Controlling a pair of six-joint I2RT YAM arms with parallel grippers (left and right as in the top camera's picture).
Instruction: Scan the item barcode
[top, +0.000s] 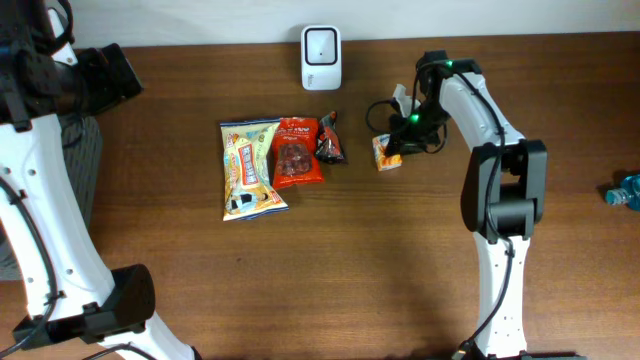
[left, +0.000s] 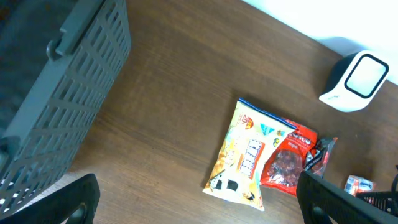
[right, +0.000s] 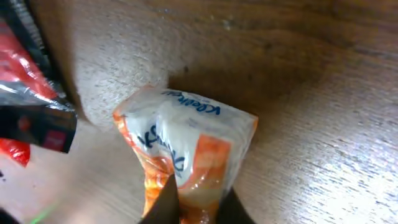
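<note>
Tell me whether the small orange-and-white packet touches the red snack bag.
No, the small orange-and-white packet lies apart from the red snack bag, with a dark candy wrapper and bare wood between them.

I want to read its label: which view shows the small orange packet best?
Right wrist view: the orange packet fills much of the frame, blue lettering visible, pinched by the right hand. Overhead it is tiny beside that hand; the left wrist view shows only a distant speck.
</note>
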